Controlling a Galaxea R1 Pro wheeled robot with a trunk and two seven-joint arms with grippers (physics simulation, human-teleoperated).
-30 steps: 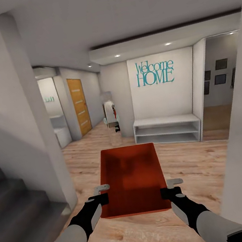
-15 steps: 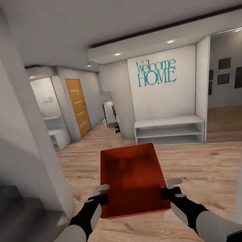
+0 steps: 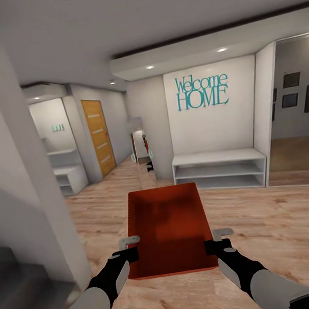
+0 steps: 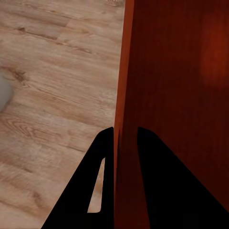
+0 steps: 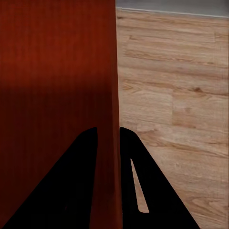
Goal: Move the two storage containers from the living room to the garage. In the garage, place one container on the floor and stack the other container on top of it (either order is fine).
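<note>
— Container (image 3: 169, 228) front and centre in the head view, carried between both arms above the plank floor (image 3: 266, 216), its long axis running straight away from the robot.

— And the left gripper (image 3: 125, 255)?

— Clamped on the left long wall near the nearer corner: the left wrist view has one dark finger (image 4: 98, 176) outside and the other inside, the thin wall pinched between them.

— Right side?

— Mirror image. The right gripper (image 3: 220, 246) is closed over the right long wall the same way, one finger (image 5: 138, 181) on the outside of it. Neither arm is nearer; the bin sits level between them.

— How does it look?

— Red-orange, open-topped, empty, with thin plain walls. The Welcome HOME wall (image 3: 203, 91) and white bench (image 3: 219, 164) lie ahead, so this looks like transit, with the garage yet to come.
</note>
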